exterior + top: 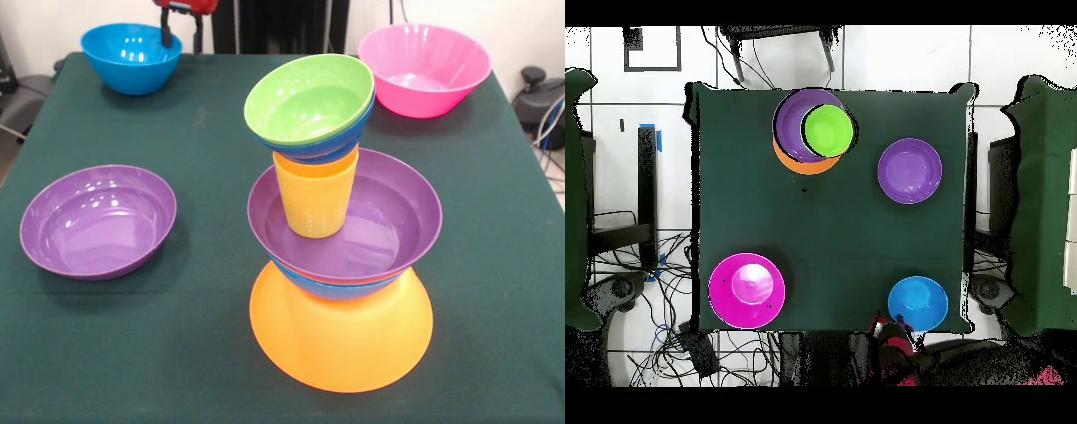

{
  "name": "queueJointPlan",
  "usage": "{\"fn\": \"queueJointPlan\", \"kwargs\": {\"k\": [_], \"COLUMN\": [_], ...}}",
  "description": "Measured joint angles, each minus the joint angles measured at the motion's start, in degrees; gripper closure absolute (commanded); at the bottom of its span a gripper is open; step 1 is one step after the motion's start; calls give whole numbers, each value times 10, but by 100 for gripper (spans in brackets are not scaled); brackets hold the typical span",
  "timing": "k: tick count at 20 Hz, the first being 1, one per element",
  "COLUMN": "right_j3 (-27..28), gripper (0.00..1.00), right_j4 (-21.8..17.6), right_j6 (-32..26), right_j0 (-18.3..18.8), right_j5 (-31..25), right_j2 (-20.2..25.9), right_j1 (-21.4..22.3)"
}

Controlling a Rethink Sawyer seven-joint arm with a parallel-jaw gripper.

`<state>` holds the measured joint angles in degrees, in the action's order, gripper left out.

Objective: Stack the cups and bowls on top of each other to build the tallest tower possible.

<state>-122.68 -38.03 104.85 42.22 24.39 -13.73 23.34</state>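
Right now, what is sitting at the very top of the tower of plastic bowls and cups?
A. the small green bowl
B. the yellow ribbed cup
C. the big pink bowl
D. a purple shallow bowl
A: the small glossy green plastic bowl is highest, nested in a blue bowl above the yellow ribbed cup.

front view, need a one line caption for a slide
Leaning tower topped by a green bowl, three loose bowls around it on the green table.

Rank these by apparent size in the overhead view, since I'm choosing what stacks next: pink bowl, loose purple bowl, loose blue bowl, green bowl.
1. Pink bowl
2. Loose purple bowl and loose blue bowl: too alike to rank
3. Green bowl, though atop the tower and nearer the camera
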Motion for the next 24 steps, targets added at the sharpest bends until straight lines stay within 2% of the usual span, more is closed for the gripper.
{"fn": "queueJointPlan", "kwargs": {"k": [3, 9, 14, 24], "right_j3": [0, 1, 4, 15], "gripper": [0, 0, 0, 0], "right_j4": [0, 0, 0, -7], "right_j6": [0, 0, 0, 0], "right_j0": [-16, -30, -35, -32], "right_j5": [43, 83, 85, 85], "right_j2": [-28, -62, -76, -73], "right_j1": [-16, -33, -39, -39]}}
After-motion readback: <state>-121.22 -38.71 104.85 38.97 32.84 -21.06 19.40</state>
